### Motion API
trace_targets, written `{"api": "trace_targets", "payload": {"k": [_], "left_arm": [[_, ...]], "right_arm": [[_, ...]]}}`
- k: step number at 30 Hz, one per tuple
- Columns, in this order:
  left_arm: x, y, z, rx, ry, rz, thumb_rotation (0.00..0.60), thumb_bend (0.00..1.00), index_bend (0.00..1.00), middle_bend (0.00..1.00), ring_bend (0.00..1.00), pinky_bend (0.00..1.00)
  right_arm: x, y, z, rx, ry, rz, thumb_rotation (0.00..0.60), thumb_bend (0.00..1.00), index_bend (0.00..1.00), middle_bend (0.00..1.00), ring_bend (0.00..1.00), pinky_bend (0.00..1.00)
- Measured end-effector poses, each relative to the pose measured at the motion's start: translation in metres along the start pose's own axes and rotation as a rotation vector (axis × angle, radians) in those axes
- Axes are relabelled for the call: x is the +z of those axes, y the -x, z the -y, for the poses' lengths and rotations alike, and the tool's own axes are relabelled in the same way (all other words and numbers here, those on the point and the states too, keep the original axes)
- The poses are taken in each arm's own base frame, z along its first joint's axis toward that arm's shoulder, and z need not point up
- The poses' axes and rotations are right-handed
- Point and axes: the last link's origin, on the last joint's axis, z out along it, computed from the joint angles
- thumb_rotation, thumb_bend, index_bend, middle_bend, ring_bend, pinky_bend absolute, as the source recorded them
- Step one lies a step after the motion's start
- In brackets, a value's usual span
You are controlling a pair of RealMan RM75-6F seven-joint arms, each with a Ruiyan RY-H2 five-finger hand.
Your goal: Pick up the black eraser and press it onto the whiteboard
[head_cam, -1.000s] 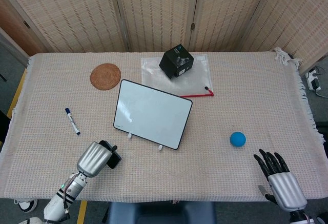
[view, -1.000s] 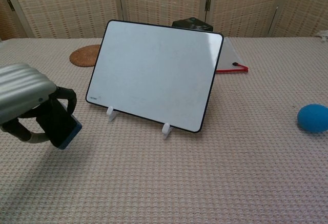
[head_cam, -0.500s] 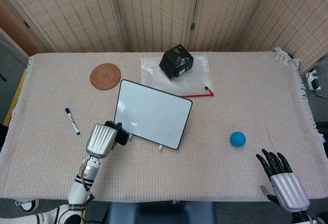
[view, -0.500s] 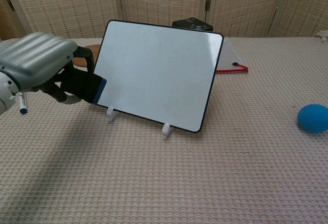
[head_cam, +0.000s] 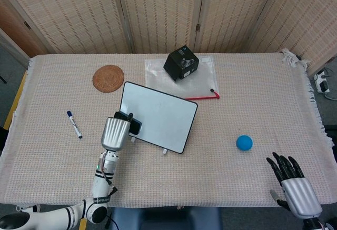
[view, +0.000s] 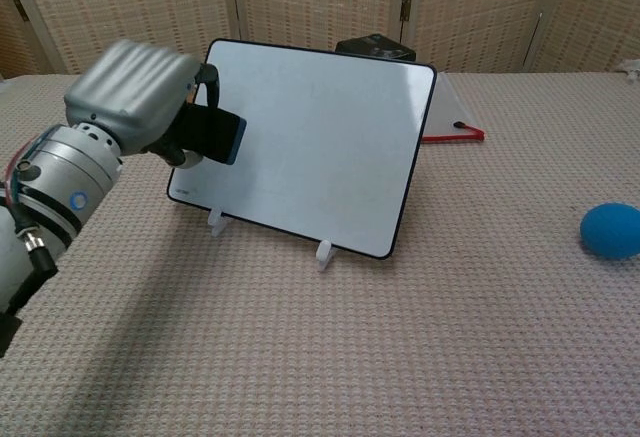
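My left hand [head_cam: 117, 132] [view: 135, 102] grips the black eraser [view: 215, 136] [head_cam: 132, 125], which has a blue face on one side. It holds the eraser against the left part of the whiteboard [head_cam: 158, 116] [view: 320, 147]. The whiteboard leans back on small white feet in the middle of the table. My right hand [head_cam: 295, 188] hovers open over the table's near right corner, fingers spread, and shows only in the head view.
A blue ball [head_cam: 244, 142] [view: 611, 230] lies right of the board. A marker [head_cam: 74, 124] lies at the left, a woven coaster [head_cam: 108, 78] behind it. A black box [head_cam: 181, 63] sits on a clear pouch [head_cam: 202, 77] behind the board.
My left hand has carried the eraser from the table's near left up and forward to the whiteboard's left side. The right hand has barely shifted.
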Motion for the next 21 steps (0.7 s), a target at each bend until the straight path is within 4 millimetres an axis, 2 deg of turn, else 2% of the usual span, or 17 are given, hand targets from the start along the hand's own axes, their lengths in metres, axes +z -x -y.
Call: {"api": "trace_targets", "payload": {"k": [10,21], "left_arm": [[0.012,0.009,-0.027,0.061,0.042,-0.004,0.6,0.29,0.71,1.0,0.89,0.92],[0.021,0.019,-0.042,0.111,0.055,0.014,0.6,0.29,0.68,1.0,0.89,0.92]], "right_arm": [[0.002,-0.004,-0.006,0.023,0.014,0.0,0.6,0.33,0.0,0.0,0.0,0.0],[0.002,-0.009,-0.013,0.045,0.037,-0.005,0.6,0.33,0.0,0.0,0.0,0.0]]}}
